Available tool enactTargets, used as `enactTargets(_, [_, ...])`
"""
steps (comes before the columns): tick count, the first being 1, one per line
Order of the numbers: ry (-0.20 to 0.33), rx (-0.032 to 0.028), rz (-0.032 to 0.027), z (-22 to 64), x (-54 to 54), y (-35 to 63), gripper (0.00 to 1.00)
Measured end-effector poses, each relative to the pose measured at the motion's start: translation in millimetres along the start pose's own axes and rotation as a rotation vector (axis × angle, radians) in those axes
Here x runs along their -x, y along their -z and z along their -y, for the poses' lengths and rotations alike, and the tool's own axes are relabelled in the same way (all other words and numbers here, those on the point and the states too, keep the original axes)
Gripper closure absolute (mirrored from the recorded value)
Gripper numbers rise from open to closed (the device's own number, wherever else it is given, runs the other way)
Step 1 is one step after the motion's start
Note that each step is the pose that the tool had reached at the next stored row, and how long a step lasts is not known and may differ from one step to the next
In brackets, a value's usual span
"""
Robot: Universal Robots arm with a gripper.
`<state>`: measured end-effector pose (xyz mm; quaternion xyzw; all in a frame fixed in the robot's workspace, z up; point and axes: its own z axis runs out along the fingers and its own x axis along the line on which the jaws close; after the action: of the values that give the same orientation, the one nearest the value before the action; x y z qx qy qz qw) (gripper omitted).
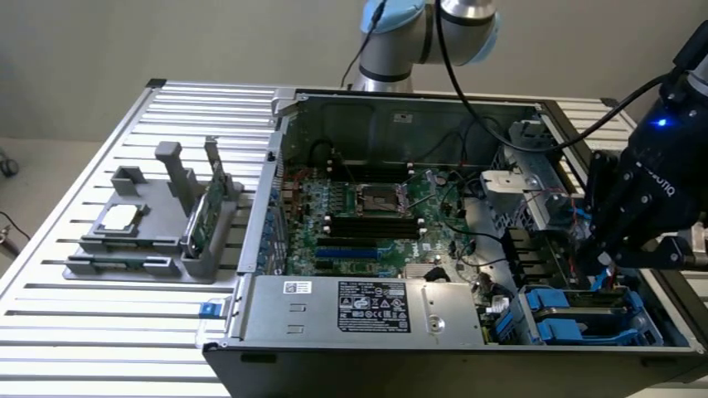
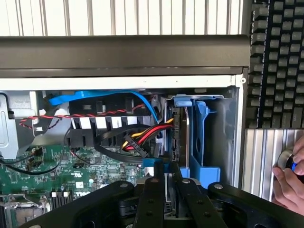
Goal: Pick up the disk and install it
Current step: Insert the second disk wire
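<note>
Gripper [image 1: 606, 264] is down inside the open PC case [image 1: 387, 124], at the drive-bay corner on the exterior view's right. In the wrist view the gripper [image 2: 172, 187] has its fingers [image 2: 151, 199] drawn close together, at the cables beside the disk [image 2: 176, 142], which stands on edge in its blue plastic carrier [image 2: 199, 137]. The disk looks partly in the drive bay [image 1: 586, 319], just beside the bundle of red, yellow and black power cables [image 2: 142, 137] and a blue data cable [image 2: 95, 97]. How deep it sits I can't tell; it reads as the seating stage, not finished.

Risks from here:
- cables lie right next to the disk's inner edge; a push could snag or trap them, or block the connector side
- carrier slightly off the bay rails would jam or cock it sideways
- narrow pinch at the cables, so they could slip or twist under pushing force
- motherboard [image 1: 366, 224] sits close below; a slip could knock components

A person's hand [image 2: 289, 183] rests on a round knob at the edge of the worktop [image 2: 261, 156], beside a keyboard [image 2: 278, 61]. Parts fixture [image 1: 155, 232] with a CPU chip [image 1: 119, 217] and a green card [image 1: 205, 217] sits well apart on the slatted worktop.
</note>
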<state>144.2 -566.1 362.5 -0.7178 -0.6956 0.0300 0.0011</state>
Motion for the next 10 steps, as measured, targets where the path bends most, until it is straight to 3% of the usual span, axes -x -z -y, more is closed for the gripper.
enactTargets(10, [0.002, -0.0011, -0.0375, -1.2, 15.1, -7.8, 0.84])
